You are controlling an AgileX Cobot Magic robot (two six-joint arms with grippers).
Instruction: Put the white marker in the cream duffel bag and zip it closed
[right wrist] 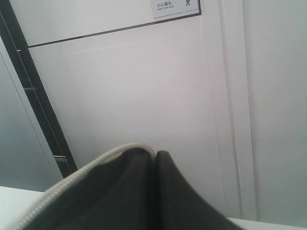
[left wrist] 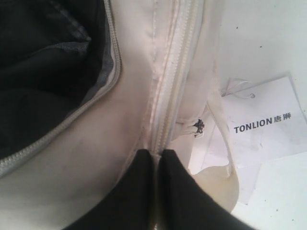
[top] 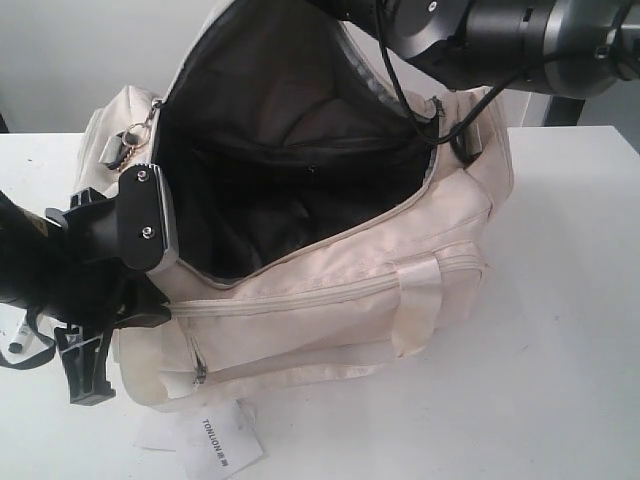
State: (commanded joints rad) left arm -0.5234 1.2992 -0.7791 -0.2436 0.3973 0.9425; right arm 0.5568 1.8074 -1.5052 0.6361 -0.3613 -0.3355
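- A white paper tag (top: 218,441) printed TONLION lies flat on the table (top: 560,360) at the near edge. It is partly tucked under the front of the bag.
- The cream duffel bag (top: 330,300) stands on the table just behind the tag. Its front pocket zip runs closed across the near face.
- The left gripper (left wrist: 156,154) sits at the bag's near left corner. Its black fingers are drawn together over the front zip seam, and a sliver of cream cloth shows in the narrow gap between them. It appears to pinch the bag fabric there.
- A slim white item with a dark end, possibly the white marker (top: 14,346), lies on the table at the left margin, beside the left arm (top: 40,265). It is outside the bag, and too little shows to confirm what it is.
- The bag's top opening gapes wide, showing dark lining (top: 280,180).
- The top flap stands raised at the rear of the opening, under the right arm (top: 500,35).
- The right gripper (right wrist: 156,154) is pressed closed. The flap's cream zip edge curves up to its fingertips, so it grips the flap.
- Beyond is a pale panelled wall (right wrist: 144,86) with a small sign (right wrist: 175,7).
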